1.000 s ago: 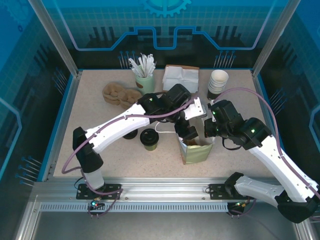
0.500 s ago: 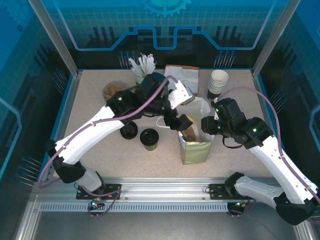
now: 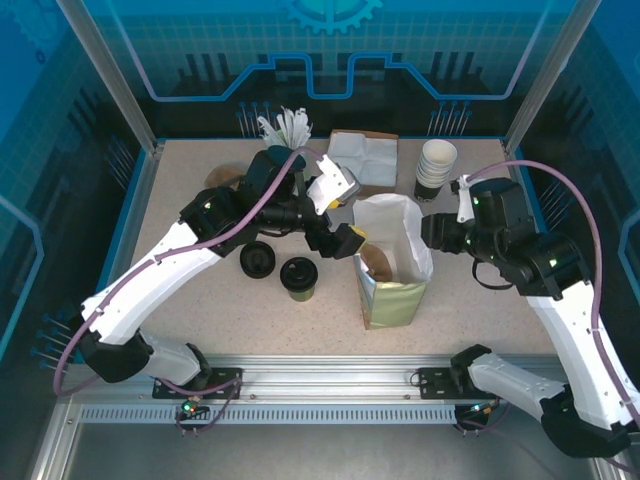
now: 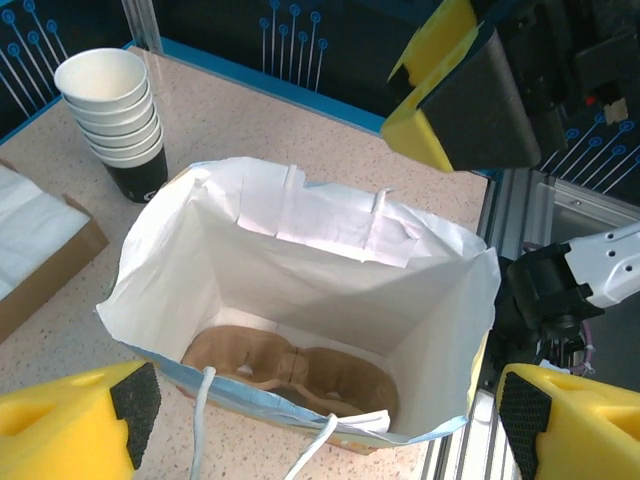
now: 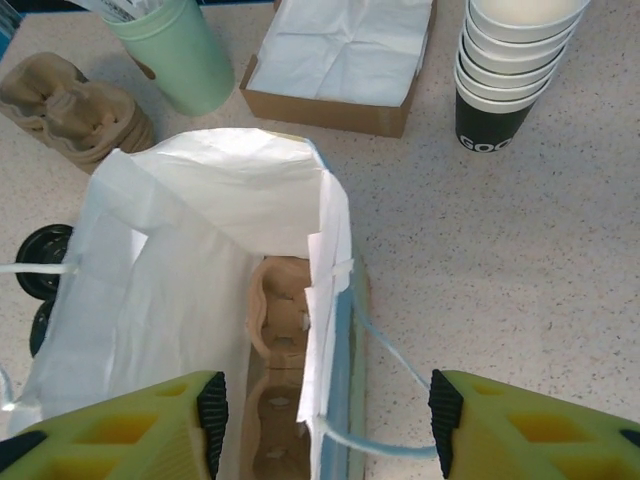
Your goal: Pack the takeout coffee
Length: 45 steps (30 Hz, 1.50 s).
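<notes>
So, coffee: one small cup with a black lid (image 3: 298,277), upright on the table (image 3: 200,300), outside the bag at its 9 o'clock, with neither gripper touching it.
Bag: one (image 3: 392,268), standing upright with its mouth spread wide, white inside, with thin handle loops hanging at the rim.
Cup carrier in the bag: one brown cardboard tray (image 4: 295,368) lying on the bag's floor.
Spare carriers: one brown pile (image 5: 70,100) at the bag's 10 o'clock; how many are in it cannot be told.
Loose lid: one flat black disc (image 3: 258,260), just beside the coffee at its 10 o'clock.
Cup stack: one nested stack of lidless white-rimmed cups (image 3: 437,165) at the bag's 1 o'clock.
Napkin box: one shallow brown box with white paper (image 3: 362,155) at the bag's 12 o'clock.
Green cup: one (image 5: 185,50) at the bag's 11 o'clock, holding white stirrers.
Left arm: it reaches across from the 8 o'clock corner, its wrist bent toward the bag's 9 o'clock rim.
Left gripper: (image 4: 328,405) fingers spread wide apart, holding nothing, looking down into the bag's mouth.
Right arm: it rises from the 5 o'clock corner and folds back toward the bag's 3 o'clock side.
Right gripper: (image 5: 325,430) fingers wide apart and empty, above the bag's rim.
</notes>
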Tool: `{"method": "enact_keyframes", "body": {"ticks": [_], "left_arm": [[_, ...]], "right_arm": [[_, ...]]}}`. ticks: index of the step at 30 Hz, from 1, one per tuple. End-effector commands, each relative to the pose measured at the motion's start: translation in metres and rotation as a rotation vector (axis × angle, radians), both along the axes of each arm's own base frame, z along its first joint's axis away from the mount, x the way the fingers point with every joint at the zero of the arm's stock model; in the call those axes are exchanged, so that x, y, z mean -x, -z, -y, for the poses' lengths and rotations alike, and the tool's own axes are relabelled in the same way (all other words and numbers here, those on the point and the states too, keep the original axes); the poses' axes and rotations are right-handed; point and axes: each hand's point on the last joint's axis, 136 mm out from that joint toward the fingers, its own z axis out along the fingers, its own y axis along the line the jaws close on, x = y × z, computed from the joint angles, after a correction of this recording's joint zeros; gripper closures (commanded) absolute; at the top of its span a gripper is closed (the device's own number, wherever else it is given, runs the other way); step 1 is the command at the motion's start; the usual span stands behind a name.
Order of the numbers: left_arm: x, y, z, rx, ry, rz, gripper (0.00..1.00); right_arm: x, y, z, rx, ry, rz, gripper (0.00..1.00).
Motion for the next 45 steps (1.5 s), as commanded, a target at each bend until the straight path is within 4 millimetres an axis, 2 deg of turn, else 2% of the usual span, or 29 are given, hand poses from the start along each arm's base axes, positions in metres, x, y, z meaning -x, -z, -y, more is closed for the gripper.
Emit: {"method": "enact_keyframes", "body": {"ticks": [1,5,11,21,25,28,31,34,38,45], "left_arm": [[0.007,-0.008,-0.008,0.033,-0.002,-0.012,0.11],[0.007,-0.002,-0.01,0.023,-0.005,-0.021,0.1],[0.006,0.001,-0.011,0.01,-0.001,-0.019,0.09],[0.003,0.005,-0.009,0.005,0.002,-0.018,0.08],[0.004,0.005,-0.009,0.011,0.002,-0.024,0.08],[0.005,0.005,-0.01,0.014,0.0,-0.026,0.08],[0.006,0.004,-0.012,0.014,0.0,-0.023,0.07],[0.007,0.005,-0.013,0.014,-0.004,-0.02,0.07],[0.006,0.004,-0.014,0.017,-0.007,-0.017,0.06],[0.006,0.0,-0.014,0.039,-0.012,-0.002,0.05]], "right_arm": [[-0.016,0.004,-0.011,0.038,-0.103,-0.014,0.42],[-0.038,0.02,-0.021,0.046,-0.177,-0.038,0.4],[-0.061,0.048,-0.015,0.028,-0.164,-0.127,0.39],[-0.072,0.08,-0.023,0.022,-0.209,-0.213,0.4],[-0.077,0.09,-0.024,0.029,-0.212,-0.245,0.44],[-0.08,0.093,-0.02,0.047,-0.192,-0.262,0.51],[-0.081,0.09,-0.02,0.054,-0.192,-0.241,0.63],[-0.08,0.081,-0.021,0.057,-0.198,-0.202,0.82],[-0.076,0.058,-0.02,0.035,-0.171,-0.127,0.98],[-0.059,0.011,-0.016,-0.02,-0.116,0.072,1.0]]}}
